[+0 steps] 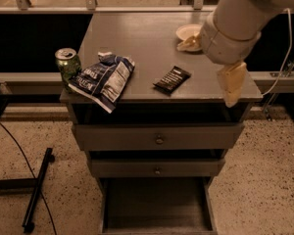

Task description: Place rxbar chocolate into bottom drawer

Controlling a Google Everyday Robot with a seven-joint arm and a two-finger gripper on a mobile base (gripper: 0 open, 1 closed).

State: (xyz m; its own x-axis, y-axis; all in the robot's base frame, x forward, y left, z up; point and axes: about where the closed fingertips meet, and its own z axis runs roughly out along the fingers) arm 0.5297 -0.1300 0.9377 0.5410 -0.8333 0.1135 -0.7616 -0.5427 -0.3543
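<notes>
- The tool [232, 84] hangs at the right near corner of the bench [137, 33], its pale tip reaching past the bench's front edge.
- The tool is set wide, and it holds nothing that can be seen.
- The thick white arm [245, 13] comes in from the upper right and covers part of the right side of the bench.
- The rxbar chocolate [172, 79] lies flat on the bench, near the front edge and a little right of the middle. It is set at an angle, left of the tool and apart from it.
- The bottom drawer [157, 204] is pulled out toward the viewer below the other two, and its bare floor shows.
- The top drawer [112, 137] and the middle drawer [122, 169] each show a round knob at the centre of the front.
- A blue-and-white chip bag [104, 78] lies crumpled at the left near part of the bench, one corner hanging over the front edge.
- A green can [68, 62] stands upright at the left edge, just beside the bag.
- A pale bowl [188, 32] sits toward the far right of the bench, partly hidden by the arm.
</notes>
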